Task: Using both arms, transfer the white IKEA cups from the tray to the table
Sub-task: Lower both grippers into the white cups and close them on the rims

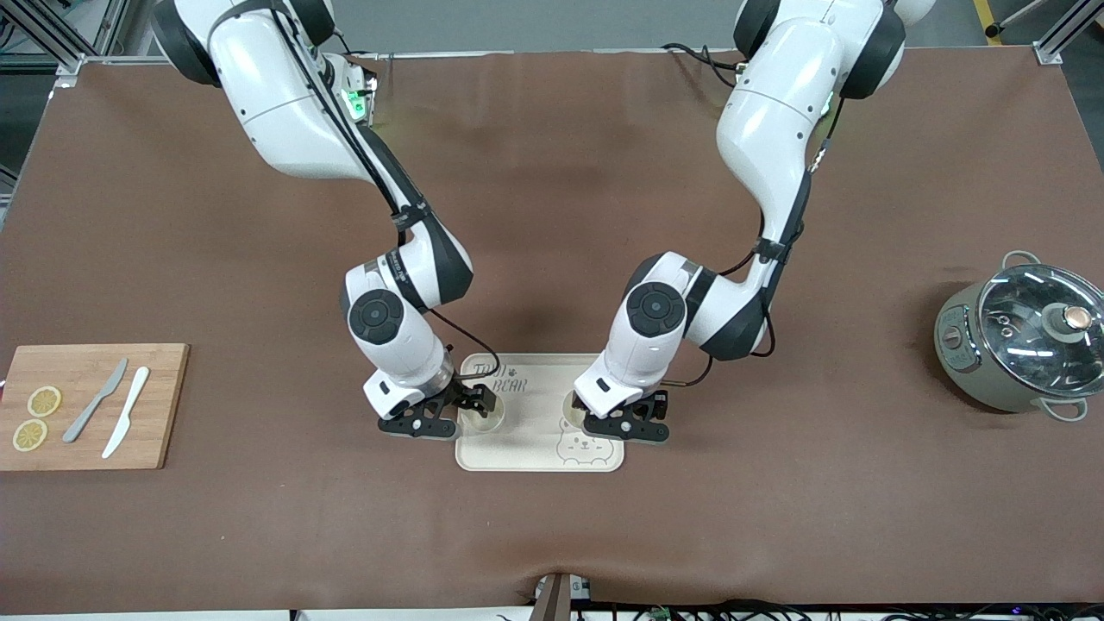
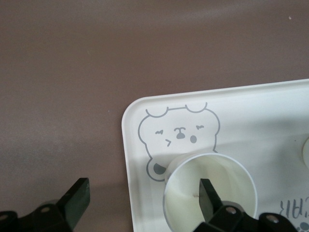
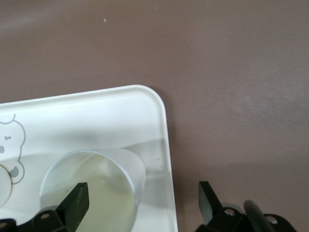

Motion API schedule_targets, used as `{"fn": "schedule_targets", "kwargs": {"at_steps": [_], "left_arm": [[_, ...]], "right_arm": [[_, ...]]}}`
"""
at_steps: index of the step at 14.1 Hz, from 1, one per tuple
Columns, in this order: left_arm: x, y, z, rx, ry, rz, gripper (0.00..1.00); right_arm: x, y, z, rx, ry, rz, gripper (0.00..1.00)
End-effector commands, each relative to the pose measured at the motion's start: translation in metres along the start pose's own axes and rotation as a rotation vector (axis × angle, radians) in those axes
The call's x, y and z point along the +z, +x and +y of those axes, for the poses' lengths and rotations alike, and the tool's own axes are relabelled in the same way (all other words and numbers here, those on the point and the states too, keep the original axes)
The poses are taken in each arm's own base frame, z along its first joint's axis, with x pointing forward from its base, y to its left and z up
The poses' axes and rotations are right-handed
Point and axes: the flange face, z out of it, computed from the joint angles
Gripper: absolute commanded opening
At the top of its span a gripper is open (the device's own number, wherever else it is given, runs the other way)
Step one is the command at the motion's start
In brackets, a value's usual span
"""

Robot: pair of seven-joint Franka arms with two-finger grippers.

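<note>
Both smooth, cream-white, slightly tapered cups, one at the right arm's end and one at the left arm's end, stand on the glossy, round-cornered tray, neither moved to the matte brown table. The right gripper and left gripper each straddle a cup wall, fingers spread, gripping nothing.

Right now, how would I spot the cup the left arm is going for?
Find the cream tray with the bear drawing mid-table. Two white cups stand on it; yours is the cup toward the left arm's end, beside the bear face, with the open left gripper straddling its wall.
</note>
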Motion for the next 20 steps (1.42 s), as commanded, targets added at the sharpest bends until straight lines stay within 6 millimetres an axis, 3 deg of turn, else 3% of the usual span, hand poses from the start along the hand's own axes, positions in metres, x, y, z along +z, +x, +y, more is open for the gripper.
{"fn": "schedule_targets", "kwargs": {"at_steps": [1,6,9,10,11,13,16,20], "left_arm": [[0.003,0.004,0.003,0.003,0.005,0.026,1.00],[0.014,-0.001,0.006,0.002,-0.002,0.021,1.00],[0.016,-0.002,0.008,-0.023,-0.004,0.020,1.00],[0.014,-0.004,0.012,-0.046,-0.015,0.015,0.83],[0.015,-0.006,0.014,-0.141,-0.057,-0.013,0.01],[0.011,-0.006,0.015,-0.177,-0.075,-0.025,0.00],[0.010,-0.005,0.015,-0.176,-0.074,-0.022,0.00],[0.010,-0.004,0.012,-0.179,-0.071,-0.020,0.00]], "right_arm": [[0.001,0.004,-0.007,-0.010,-0.025,0.032,1.00],[0.000,0.003,-0.009,-0.030,-0.036,0.039,0.41],[0.000,0.001,-0.011,-0.032,-0.036,0.038,0.21],[-0.001,0.002,-0.011,-0.032,-0.035,0.040,0.15],[-0.001,0.002,-0.011,-0.032,-0.036,0.039,0.10],[-0.003,0.002,-0.012,-0.030,-0.034,0.039,0.00],[-0.017,0.006,-0.014,-0.005,-0.023,0.040,0.00],[-0.041,0.022,0.007,0.049,-0.041,0.016,0.00]]}}
